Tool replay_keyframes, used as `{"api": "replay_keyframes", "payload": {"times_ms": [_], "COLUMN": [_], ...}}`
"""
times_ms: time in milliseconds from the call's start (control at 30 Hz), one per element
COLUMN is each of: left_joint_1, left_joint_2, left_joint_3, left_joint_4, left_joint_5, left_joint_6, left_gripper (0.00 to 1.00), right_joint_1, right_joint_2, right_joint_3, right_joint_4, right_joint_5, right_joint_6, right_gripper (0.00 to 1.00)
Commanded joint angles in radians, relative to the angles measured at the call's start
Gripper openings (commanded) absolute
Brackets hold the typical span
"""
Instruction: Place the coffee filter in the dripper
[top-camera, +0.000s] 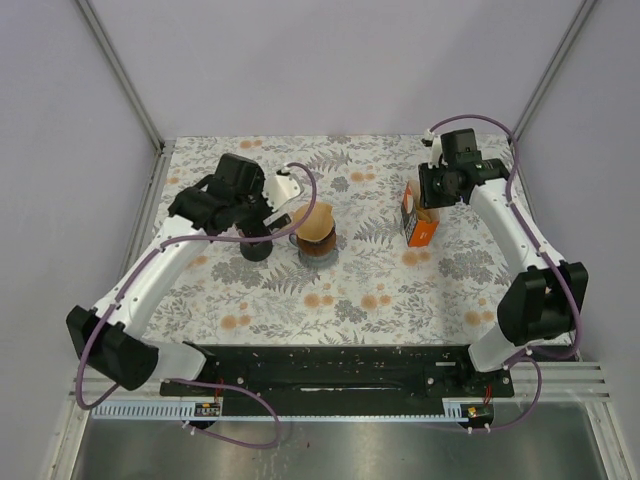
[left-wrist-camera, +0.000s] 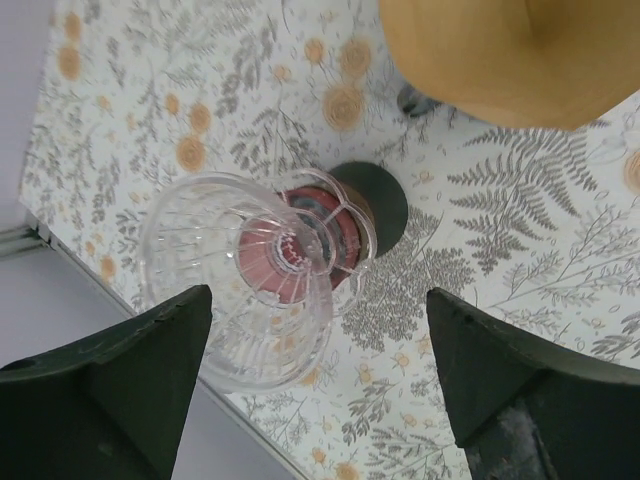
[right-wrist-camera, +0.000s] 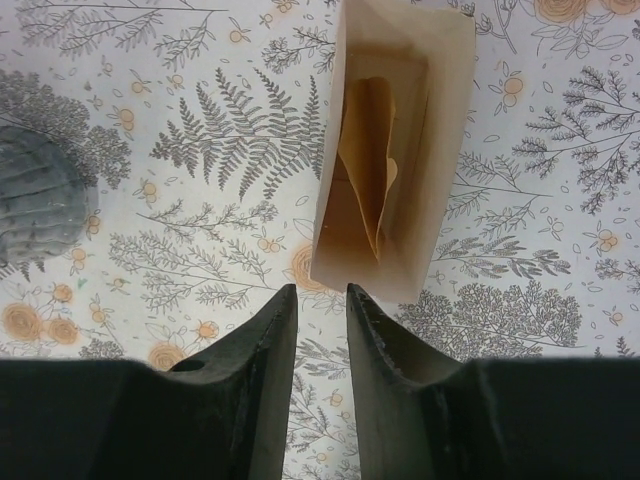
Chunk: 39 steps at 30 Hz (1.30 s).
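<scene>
Looking down from overhead, I find the coffee filter (top-camera: 317, 221) near the middle of the surface (top-camera: 370, 300). It is a brown cone with its wide end up and its long axis close to upright, narrowing toward the dripper (top-camera: 318, 248) directly beneath it in that view. Whether it is seated I cannot tell. On my left wrist camera the dripper's ribbed glass bowl looks bare, mouth up over a reddish vessel (left-wrist-camera: 340, 215), and the filter fills the upper right corner of that view, apart from the bowl.

My left tool (left-wrist-camera: 318, 300) is spread wide, one finger on each side of the dripper, touching nothing. The left arm rises from the near left corner, elbows out toward the left edge and bends in toward the middle.

My right arm runs up the right edge and bends in over an orange box (top-camera: 420, 222) standing toward the far right corner, open top up, brown papers (right-wrist-camera: 368, 140) inside. The right tool (right-wrist-camera: 320, 292) points down just beside the box, fingers a little apart, nothing between them.
</scene>
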Motion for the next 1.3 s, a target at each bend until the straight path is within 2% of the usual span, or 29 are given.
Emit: {"api": "replay_keyframes", "payload": {"times_ms": [0,267,467,800,833,867,933,1267], "left_joint_1": [0.003,0.047,0.07,0.072,0.072,0.072,0.072,0.072], "left_joint_2": [-0.073,-0.104,-0.107,-0.105,-0.105,-0.105,-0.105,-0.095], "left_joint_3": [0.09,0.055,0.036,0.025,0.025,0.025,0.027,0.03], "left_joint_4": [0.016,0.032,0.042,0.044,0.042,0.042,0.042,0.044], "left_joint_5": [0.075,0.087,0.102,0.118,0.118,0.118,0.118,0.126], "left_joint_6": [-0.105,-0.154,-0.165,-0.165,-0.165,-0.165,-0.165,-0.166], "left_gripper": [0.92,0.92,0.92,0.92,0.92,0.92,0.92,0.93], "right_joint_1": [0.009,0.009,0.009,0.009,0.009,0.009,0.007,0.02], "right_joint_2": [0.057,0.15,0.201,0.291,0.301,0.304,0.301,0.163], "right_joint_3": [0.07,0.113,0.113,0.122,0.124,0.127,0.131,0.184], "right_joint_4": [-0.008,-0.027,-0.022,-0.01,-0.011,-0.011,-0.011,-0.047], "right_joint_5": [0.045,0.189,0.139,0.155,0.151,0.148,0.154,0.186], "right_joint_6": [-0.001,0.004,-0.006,-0.009,-0.01,-0.009,-0.007,-0.01], "right_gripper": [0.33,0.29,0.31,0.31,0.27,0.2,0.01,0.0]}}
